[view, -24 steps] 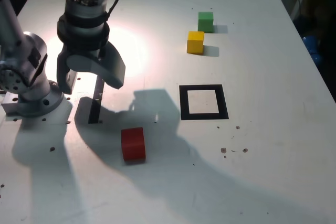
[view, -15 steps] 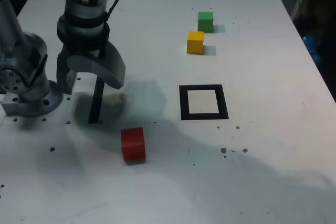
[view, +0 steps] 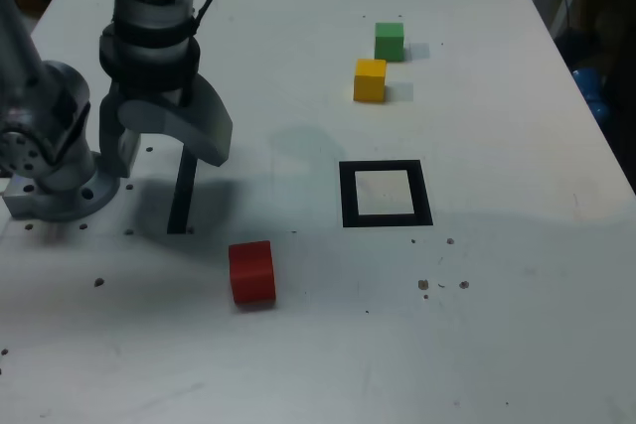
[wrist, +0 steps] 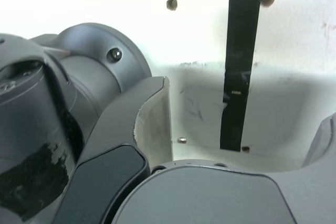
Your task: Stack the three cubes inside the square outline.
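The red cube (view: 251, 272) lies alone on the white table, toward the front. The yellow cube (view: 370, 79) and the green cube (view: 389, 41) sit close together at the back, a little apart. The square outline (view: 347, 194), black with a white centre, lies between them with nothing inside it. My gripper (view: 164, 154) hangs at the exterior view's left, above a thin black strip (view: 182, 191) and up-left of the red cube. Its jaws stand wide open and hold nothing. In the wrist view the gripper (wrist: 241, 108) frames only the strip (wrist: 239, 66); no cube shows there.
The arm's grey base (view: 50, 161) stands at the exterior view's left edge, just beside the gripper, and fills part of the wrist view (wrist: 79, 77). A blue object (view: 593, 96) lies off the table's right edge. Small screw holes and specks dot the tabletop.
The gripper has shifted slightly up and to the exterior view's left. The bright light patch and hard shadows on the table have faded. No cube has moved.
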Tool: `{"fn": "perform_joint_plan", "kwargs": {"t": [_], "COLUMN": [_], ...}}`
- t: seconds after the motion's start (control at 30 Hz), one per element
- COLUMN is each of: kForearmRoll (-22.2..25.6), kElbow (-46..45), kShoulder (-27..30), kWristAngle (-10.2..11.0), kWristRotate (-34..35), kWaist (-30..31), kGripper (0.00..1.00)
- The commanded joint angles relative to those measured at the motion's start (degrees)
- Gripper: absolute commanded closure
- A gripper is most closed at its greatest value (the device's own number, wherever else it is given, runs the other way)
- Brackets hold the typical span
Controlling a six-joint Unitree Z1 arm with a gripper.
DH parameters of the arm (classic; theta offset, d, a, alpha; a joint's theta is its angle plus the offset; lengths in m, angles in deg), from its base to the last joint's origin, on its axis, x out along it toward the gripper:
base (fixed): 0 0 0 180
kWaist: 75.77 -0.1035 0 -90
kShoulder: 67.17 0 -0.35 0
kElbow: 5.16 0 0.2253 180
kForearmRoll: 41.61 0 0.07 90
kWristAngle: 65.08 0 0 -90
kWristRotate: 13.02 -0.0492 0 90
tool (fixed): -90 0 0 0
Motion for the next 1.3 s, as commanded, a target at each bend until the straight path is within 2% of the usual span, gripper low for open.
{"fn": "perform_joint_plan", "kwargs": {"t": [0.0, 0.13, 0.3, 0.67, 0.93, 1.27], "kForearmRoll": [0.31, 0.76, 2.71, 7.92, 8.41, 6.87], "kElbow": [0.81, 2.09, 5.22, 13.54, 18.43, 21.58], "kShoulder": [0.45, 0.30, -0.37, -5.44, -9.60, -15.31], "kWristAngle": [-0.80, -2.15, -2.86, -4.58, -5.62, -7.70], "kWristRotate": [0.66, 2.15, 5.38, 16.92, 23.06, 24.50], "kWaist": [1.10, 3.20, 6.81, 15.82, 20.92, 24.22], "kGripper": [0.01, 0.01, 0.01, 0.02, 0.03, 0.03]}}
